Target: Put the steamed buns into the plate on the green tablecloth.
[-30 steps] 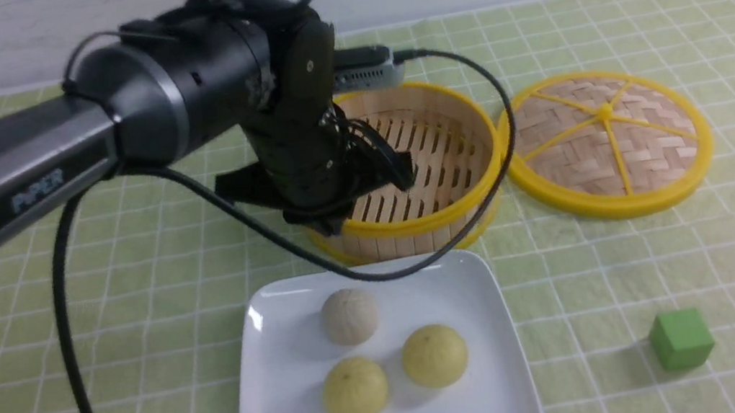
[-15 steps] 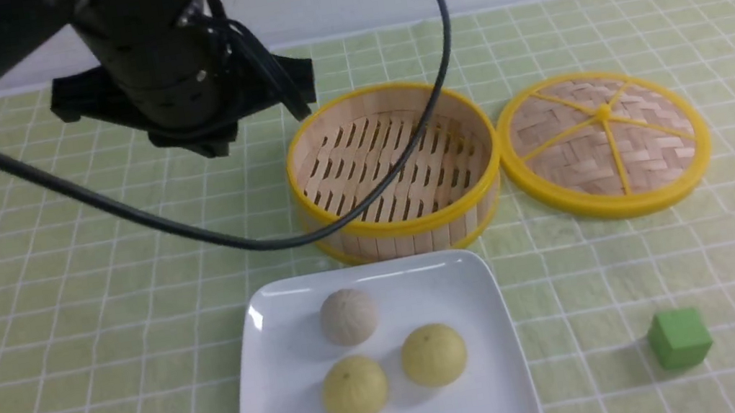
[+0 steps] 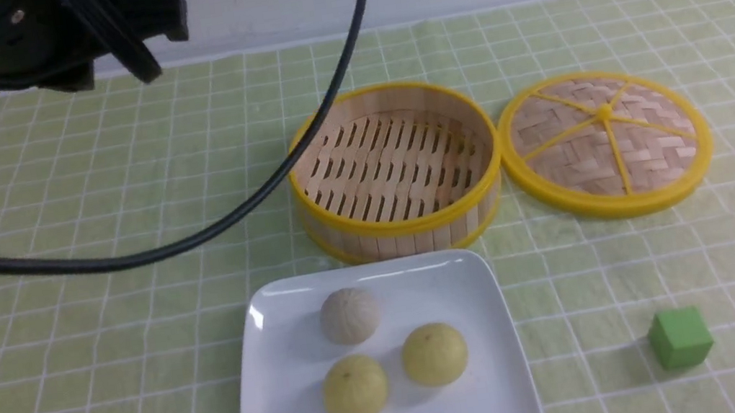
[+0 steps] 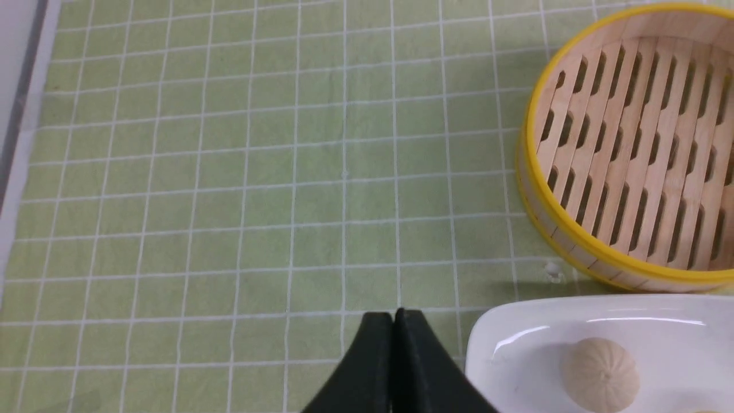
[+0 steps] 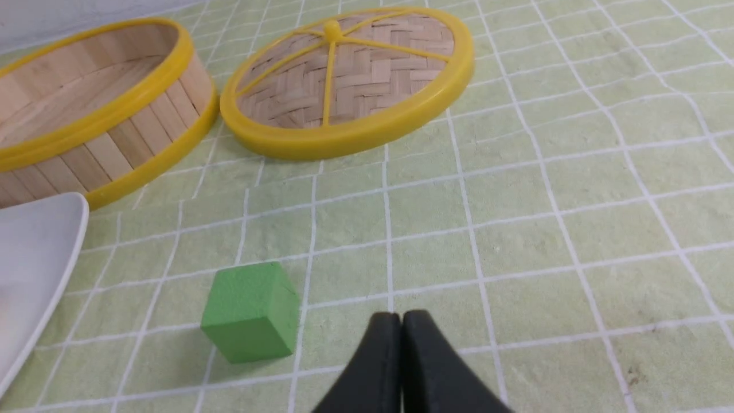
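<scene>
Front view: the three steamed buns sit on the white square plate, which lies on the green tablecloth at the near edge of the scene. The off-white bun is farthest from me; the two pale yellow buns, one on the left and one on the right, lie side by side nearer to me, almost touching. None has shifted since a second ago. Just behind the plate stands the bamboo steamer basket, with nothing in it, and its woven lid lies flat beside it on my right. A green cube rests on the cloth to the right of the plate.

What has changed is my left arm: a second ago it hung over the basket, and it has now pulled up and away to the far left corner, its black cable hanging in the air above the cloth. My left gripper has its jaws pressed together, holding nothing, above bare cloth beside the plate. My right gripper is likewise closed and empty, near the cube.
</scene>
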Robot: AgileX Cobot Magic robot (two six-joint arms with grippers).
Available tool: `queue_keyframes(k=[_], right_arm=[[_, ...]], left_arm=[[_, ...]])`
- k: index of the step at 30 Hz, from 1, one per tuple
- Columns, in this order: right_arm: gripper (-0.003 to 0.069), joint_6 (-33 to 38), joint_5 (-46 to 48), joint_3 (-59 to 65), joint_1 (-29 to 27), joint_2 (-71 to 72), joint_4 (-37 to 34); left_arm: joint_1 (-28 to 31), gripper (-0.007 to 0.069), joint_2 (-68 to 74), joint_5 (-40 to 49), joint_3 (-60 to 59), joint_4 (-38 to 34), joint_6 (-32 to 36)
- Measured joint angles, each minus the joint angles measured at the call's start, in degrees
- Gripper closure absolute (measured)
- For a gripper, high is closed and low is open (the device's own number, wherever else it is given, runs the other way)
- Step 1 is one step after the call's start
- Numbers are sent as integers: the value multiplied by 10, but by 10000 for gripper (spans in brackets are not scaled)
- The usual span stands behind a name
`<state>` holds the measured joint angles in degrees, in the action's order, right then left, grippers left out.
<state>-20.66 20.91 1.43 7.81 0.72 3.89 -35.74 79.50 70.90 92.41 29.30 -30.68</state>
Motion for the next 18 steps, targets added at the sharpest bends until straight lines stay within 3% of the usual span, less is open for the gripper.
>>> queue_keyframes(k=[18], right_arm=[[615,25,2,0,0,0,9]], left_arm=[[0,606,-101,0,0,-26,25]])
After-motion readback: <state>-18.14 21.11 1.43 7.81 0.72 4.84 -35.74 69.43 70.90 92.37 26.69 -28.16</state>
